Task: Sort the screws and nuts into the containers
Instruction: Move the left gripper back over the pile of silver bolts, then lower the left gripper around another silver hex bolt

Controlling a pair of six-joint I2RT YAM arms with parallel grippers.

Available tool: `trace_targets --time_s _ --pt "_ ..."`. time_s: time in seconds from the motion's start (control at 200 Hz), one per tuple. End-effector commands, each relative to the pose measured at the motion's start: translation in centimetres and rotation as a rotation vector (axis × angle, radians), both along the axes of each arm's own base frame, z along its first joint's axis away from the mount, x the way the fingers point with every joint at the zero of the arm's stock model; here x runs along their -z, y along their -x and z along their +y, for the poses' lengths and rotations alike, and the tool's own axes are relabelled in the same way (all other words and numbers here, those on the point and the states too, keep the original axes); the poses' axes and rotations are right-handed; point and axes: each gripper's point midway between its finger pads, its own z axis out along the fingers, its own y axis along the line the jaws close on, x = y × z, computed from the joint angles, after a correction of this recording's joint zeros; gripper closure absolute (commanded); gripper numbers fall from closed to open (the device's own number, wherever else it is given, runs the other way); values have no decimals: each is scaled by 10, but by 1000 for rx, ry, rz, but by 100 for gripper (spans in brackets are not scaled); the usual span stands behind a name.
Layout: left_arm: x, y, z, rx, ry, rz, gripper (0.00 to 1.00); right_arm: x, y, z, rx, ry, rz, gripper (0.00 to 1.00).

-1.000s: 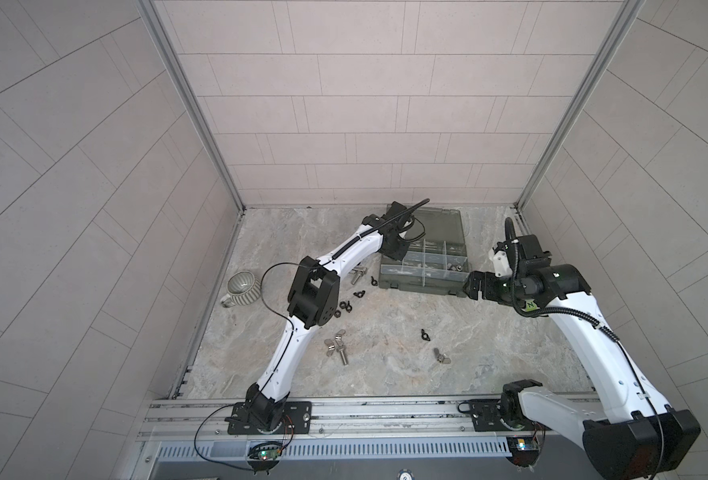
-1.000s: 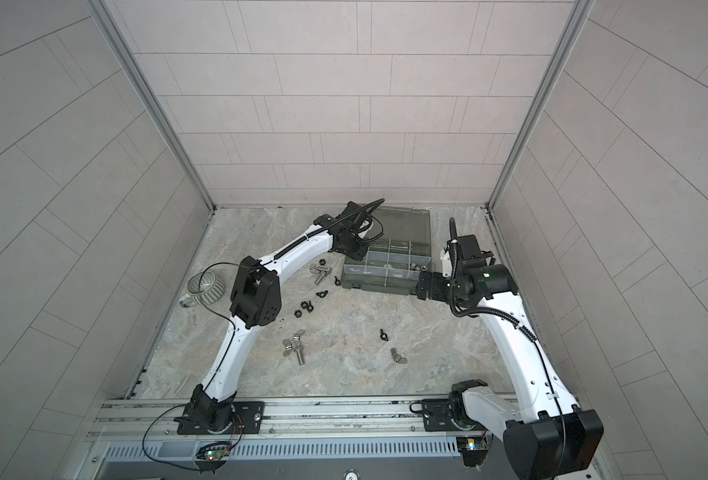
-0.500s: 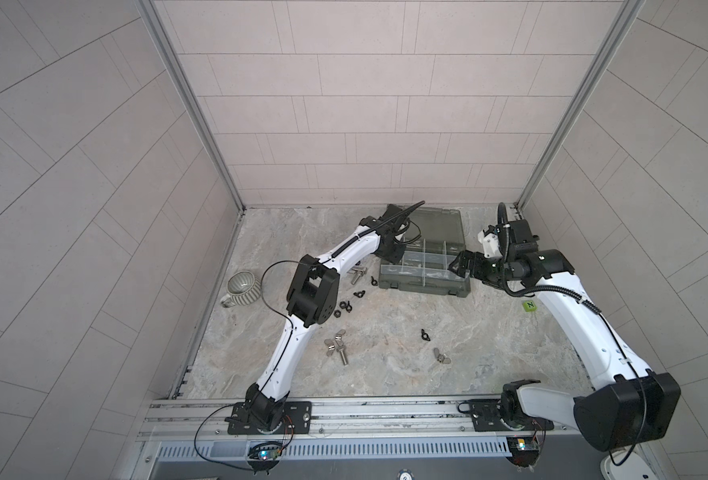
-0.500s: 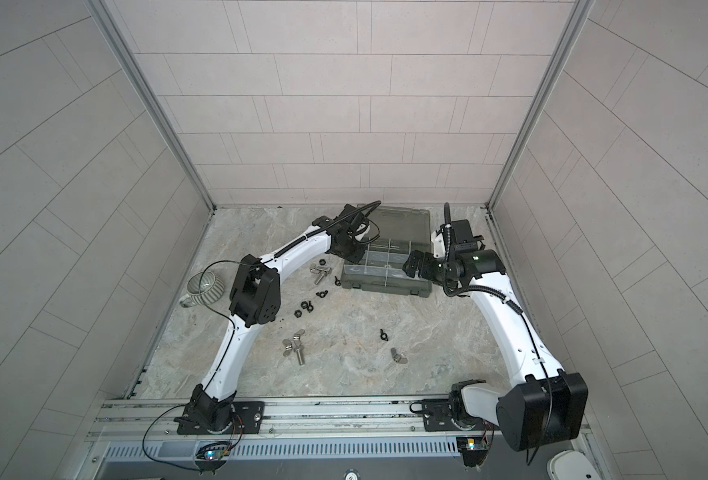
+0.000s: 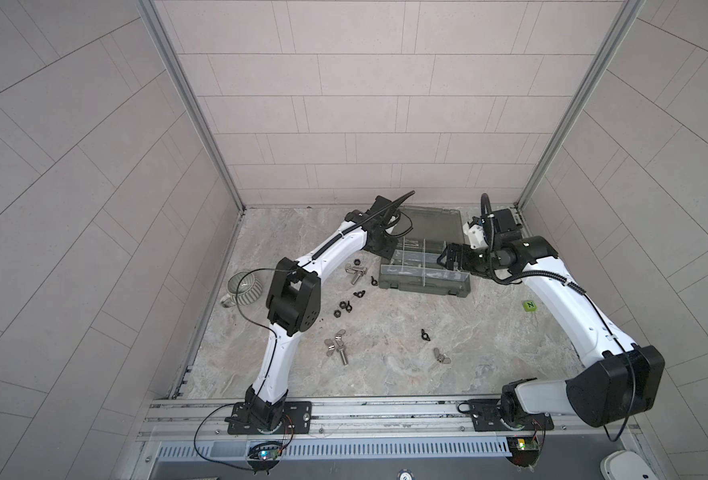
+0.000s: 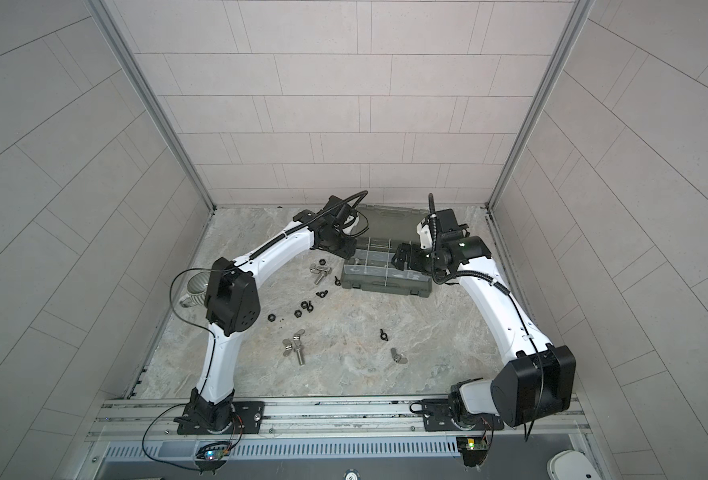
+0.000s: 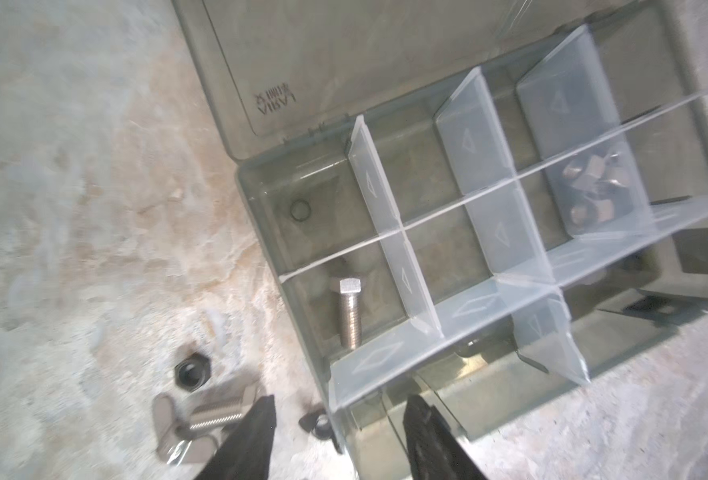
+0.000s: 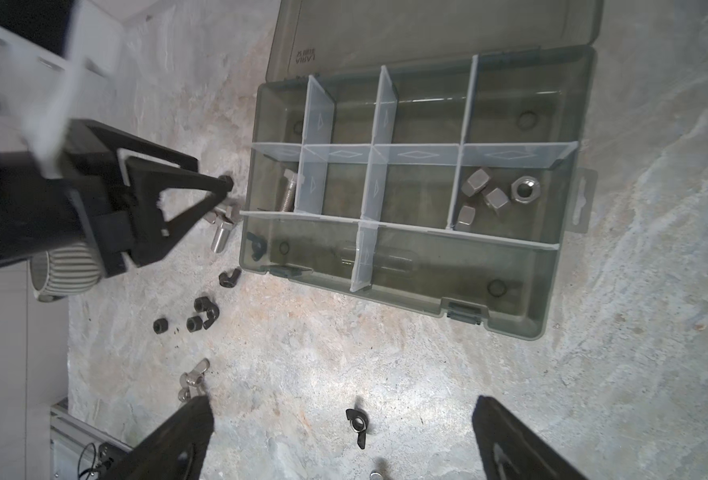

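Barely started, I judge: one screw [image 7: 350,318] and some silver nuts [image 8: 493,195] lie in organizer box [image 5: 423,286] compartments, other pieces [image 5: 342,355] litter the worktop [image 5: 385,374]; left end effector [image 7: 341,401] and right end effector [image 8: 344,403] spread, empty

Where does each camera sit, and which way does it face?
Both top views: high over the front rail, facing down on table, box, left arm, right arm.
Left wrist: above the box's end, facing a bolt inside; left hand's fingertips show.
Right wrist: facing down on the open box; right hand's fingertips and left hand show.
Shared: both wrist views show that bolt.
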Motion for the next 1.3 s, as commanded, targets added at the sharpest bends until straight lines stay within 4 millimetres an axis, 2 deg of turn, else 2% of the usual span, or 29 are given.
trace_targets --time_s 0.0,0.075,0.185,0.27,0.355,0.5,0.7,1.071,1.296 --pt "-9 8 40 -76 -21 8 42 5 2 16 -55 43 18 1" --pt "6 21 63 -101 -26 70 42 7 0 28 -79 46 23 1" --pt "28 41 89 -134 -41 135 42 8 -4 32 -82 46 28 1" --pt "40 54 99 -143 -56 144 42 11 -6 35 -90 32 28 1" --pt "52 58 105 -155 -60 148 42 15 -8 42 -98 4 32 1" --pt "69 58 101 -166 -41 181 43 14 -13 56 -122 -16 38 1" --pt "73 44 96 -172 -28 163 44 14 -17 62 -135 -17 51 1" --pt "100 32 87 -174 -5 202 50 15 -15 57 -137 16 59 1" --pt "116 28 83 -173 -10 226 51 19 -12 45 -116 22 84 1"
